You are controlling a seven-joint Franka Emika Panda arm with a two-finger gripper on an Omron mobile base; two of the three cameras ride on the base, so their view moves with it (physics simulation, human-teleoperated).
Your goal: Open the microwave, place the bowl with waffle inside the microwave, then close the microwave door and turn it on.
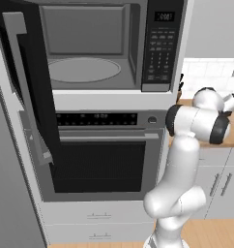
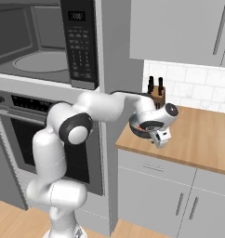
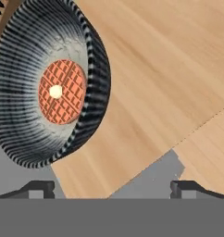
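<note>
Hanging above the wooden counter (image 2: 198, 135), the gripper (image 2: 160, 137) has its two fingers spread as wide as they go, one dark tip (image 3: 40, 189) low on each side of the hand view, with nothing between them. Just beyond the tips lies bare wood grain and the counter's front edge. A little farther along sits one bowl (image 3: 30, 97), dark with fine ribbing on its wall, standing on the counter near the edge beside the oven column. One waffle (image 3: 62, 91), round and orange-brown with a pale dot at its middle, lies flat on the bowl's floor. The fingers touch neither bowl nor waffle.

From the right base view the bowl (image 2: 138, 126) is mostly hidden behind the hand, with a sliver of orange showing at its rim. Behind it, against the white tiled wall, stands one knife block (image 2: 156, 93) with several dark handles sticking up.

Farther left, in the tall cabinet column, one microwave (image 1: 97, 46) is set above one wall oven (image 1: 102, 155). The microwave door (image 1: 27, 82) is swung wide to the left, its one vertical bar handle facing out. Inside the grey cavity one round glass turntable (image 1: 82, 70) lies bare. One black keypad panel (image 1: 161, 46) with a small display sits to the right of the cavity. Two drawer fronts (image 1: 97, 215) lie under the oven.
</note>
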